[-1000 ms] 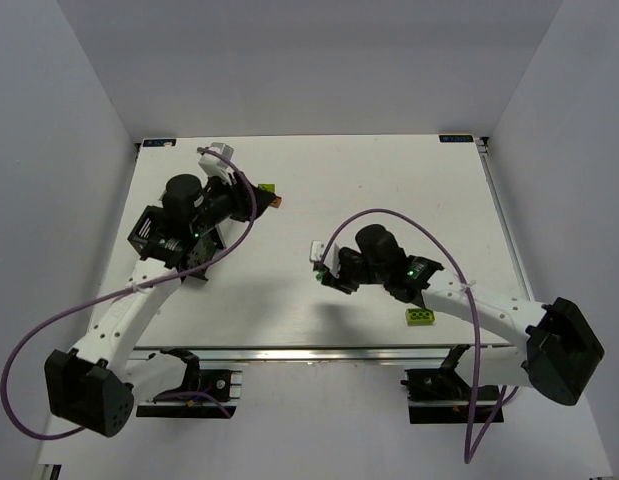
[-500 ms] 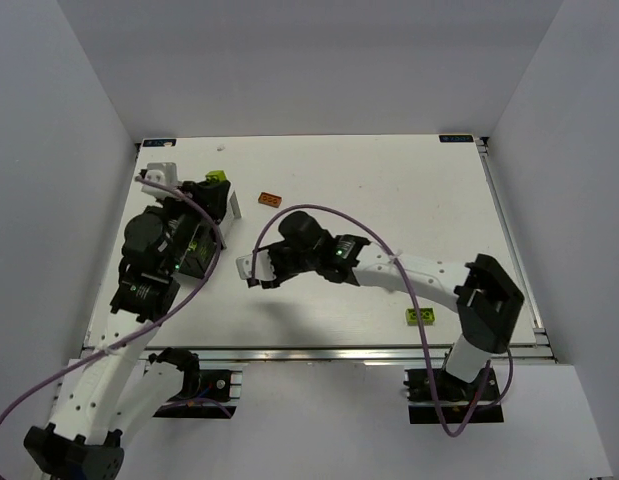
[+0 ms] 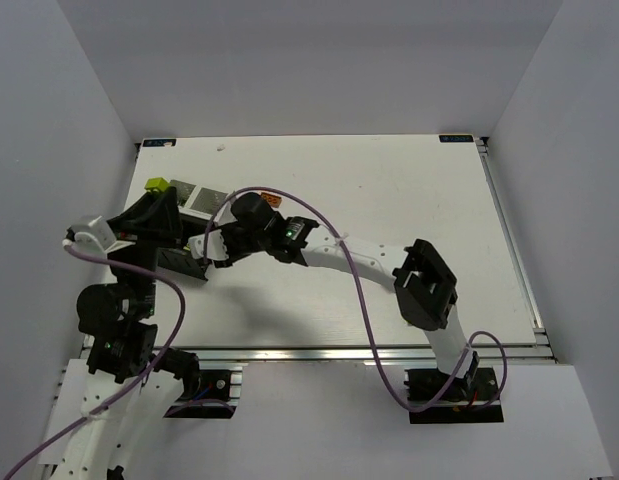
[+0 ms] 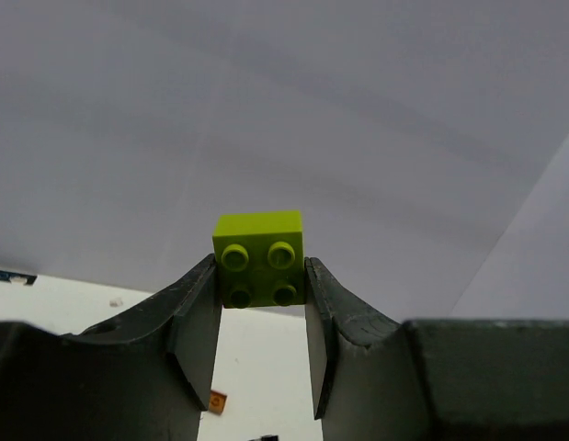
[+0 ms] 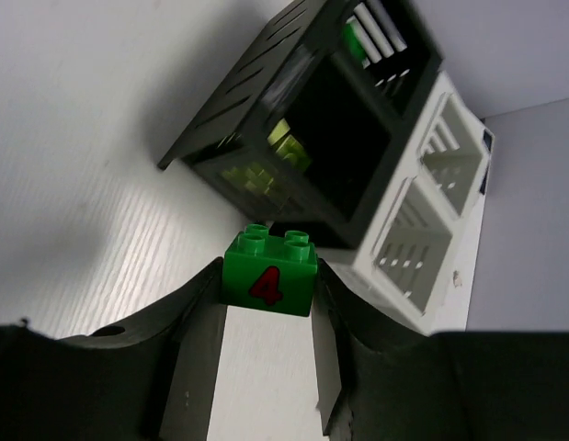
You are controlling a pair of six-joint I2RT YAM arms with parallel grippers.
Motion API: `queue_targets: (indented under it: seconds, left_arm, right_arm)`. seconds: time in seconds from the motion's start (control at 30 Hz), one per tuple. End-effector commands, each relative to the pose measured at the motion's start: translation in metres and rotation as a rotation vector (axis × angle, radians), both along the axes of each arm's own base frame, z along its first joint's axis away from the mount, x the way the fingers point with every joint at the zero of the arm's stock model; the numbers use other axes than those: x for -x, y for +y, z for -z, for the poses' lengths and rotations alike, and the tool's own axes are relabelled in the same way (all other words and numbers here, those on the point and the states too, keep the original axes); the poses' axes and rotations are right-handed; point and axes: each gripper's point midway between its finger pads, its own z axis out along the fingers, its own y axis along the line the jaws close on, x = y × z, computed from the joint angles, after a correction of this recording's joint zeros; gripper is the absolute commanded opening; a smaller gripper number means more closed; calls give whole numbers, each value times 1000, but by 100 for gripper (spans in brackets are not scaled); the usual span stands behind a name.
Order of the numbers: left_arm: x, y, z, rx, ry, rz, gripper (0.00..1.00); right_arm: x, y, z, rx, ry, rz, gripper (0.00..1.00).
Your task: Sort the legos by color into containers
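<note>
While my left gripper (image 4: 259, 287) hangs raised over the far-left part of the table (image 3: 389, 200), its jaws are pinching a lime brick (image 4: 258, 257) by two opposite sides, studs facing the wrist camera. From above, that lime brick (image 3: 156, 184) sits just left of the white container (image 3: 210, 198).

My right gripper (image 5: 268, 292) is stretched across to the same corner. Its jaws are clamped on a green brick (image 5: 268, 273), studs up, with a red "4" printed on its side. I hold it well above the table, at the right side of the black container (image 5: 307, 110), near the corner where the two boxes meet. From above, my right gripper (image 3: 211, 250) is beside the black container (image 3: 181, 263), which is half hidden under my left arm.

Both boxes have slatted walls, and they stand touching side by side. Inside the black one I can see lime bricks (image 5: 266, 167) lying on the floor, and something green shows through the slats at its far side. Of the white container (image 5: 422, 216) I see only walls and floor from this angle; what it holds I cannot tell.

An orange brick (image 3: 274, 201) lies on the table just right of the white container, apart from both boxes.
</note>
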Motion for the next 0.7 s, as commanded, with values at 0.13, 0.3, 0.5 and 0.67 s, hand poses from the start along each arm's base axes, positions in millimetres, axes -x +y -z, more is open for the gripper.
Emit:
queue_targets:
  seconds: [0.13, 0.3, 0.5, 0.67]
  left_arm:
    - [19, 12, -13, 37, -80, -26, 0]
    - [28, 10, -19, 37, -112, -1, 0]
    - [34, 6, -22, 29, -126, 22, 0]
    - [35, 6, -22, 24, -127, 27, 0]
  right_arm:
    - [-16, 60, -59, -254, 114, 67, 0]
    - [-34, 87, -71, -380, 119, 99, 0]
    - [-55, 104, -80, -515, 169, 132, 0]
    - [-67, 118, -87, -659, 185, 153, 0]
